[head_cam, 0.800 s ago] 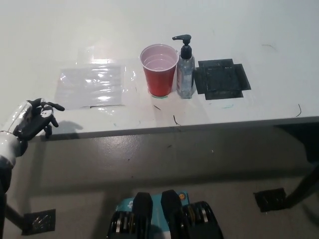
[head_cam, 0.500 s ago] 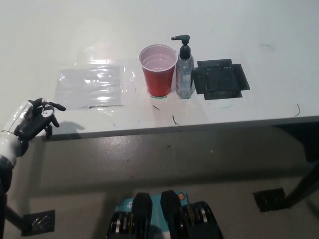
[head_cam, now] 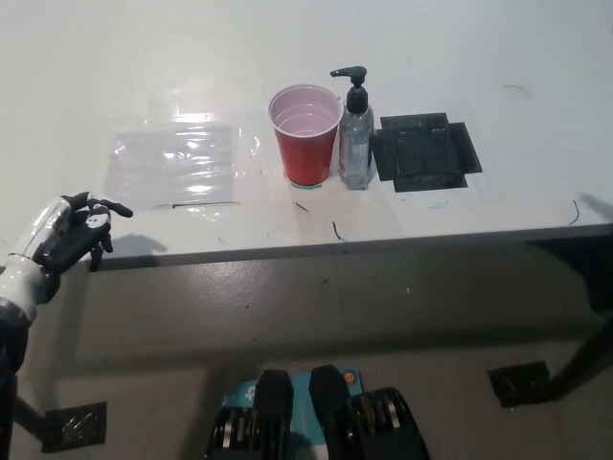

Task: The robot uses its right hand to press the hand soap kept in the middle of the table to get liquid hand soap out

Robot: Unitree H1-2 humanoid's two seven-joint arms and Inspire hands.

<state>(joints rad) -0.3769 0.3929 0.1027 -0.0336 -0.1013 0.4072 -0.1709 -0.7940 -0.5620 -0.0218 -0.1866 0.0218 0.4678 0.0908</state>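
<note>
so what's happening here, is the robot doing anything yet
Nothing is being handled right now. A soap bottle with a black pump stands untouched mid-table, right beside a red cup, with a black mat on its other side and a clear plastic sheet further left. The white left hand rests at the table's near edge, fingers curled, holding nothing. The right hand isn't in view.

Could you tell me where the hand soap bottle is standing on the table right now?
In the head view, the hand soap bottle stands upright near the middle of the white table, right beside the red cup on its left, with a black mat on its right.
</note>
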